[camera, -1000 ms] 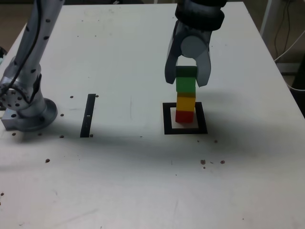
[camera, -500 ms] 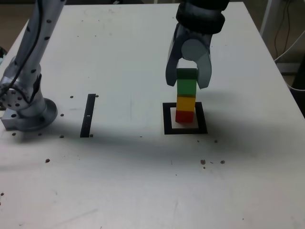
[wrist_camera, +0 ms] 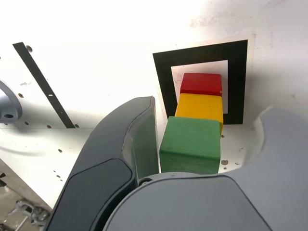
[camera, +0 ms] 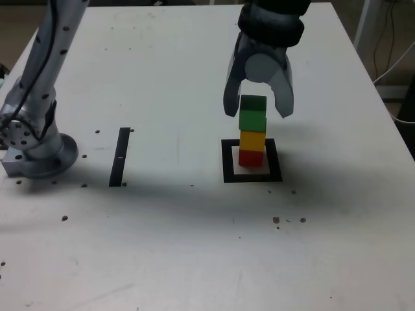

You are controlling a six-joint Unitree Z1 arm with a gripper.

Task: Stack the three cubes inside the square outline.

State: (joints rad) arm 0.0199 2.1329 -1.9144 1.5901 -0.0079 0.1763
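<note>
Where the pincer [camera: 258, 115] hangs: around the upper part of the stack, its two fingers spread wide on either side of the green cube, with plain daylight toward the finger on the exterior view's right and a much slimmer gap on the other side. It appears to hold nothing.
Green cube [wrist_camera: 190, 144]: on top, directly between the fingers and nearest the wrist camera; solid matte green, its upper face darker than its front in the exterior view.
Yellow cube [wrist_camera: 199, 107]: in the middle, warm and a little orange, under the green.
Red cube [wrist_camera: 201, 84]: at the bottom, inside the frame's opening.
Stack's long axis: upright, or close to it; any small offset between layers is hard to judge.
Black square outline [wrist_camera: 236, 77]: flat on the table [camera: 162, 259], surrounding the red cube's foot, white within.
Black strip [camera: 119, 157]: flat, well apart, toward the exterior view's left.
Arm's base [camera: 48, 159]: farther out on that same side.
Coming move: all three look placed, so probably a straight lift along the stack's axis; sideways drift could let the closer finger brush the green cube and topple the tower.
</note>
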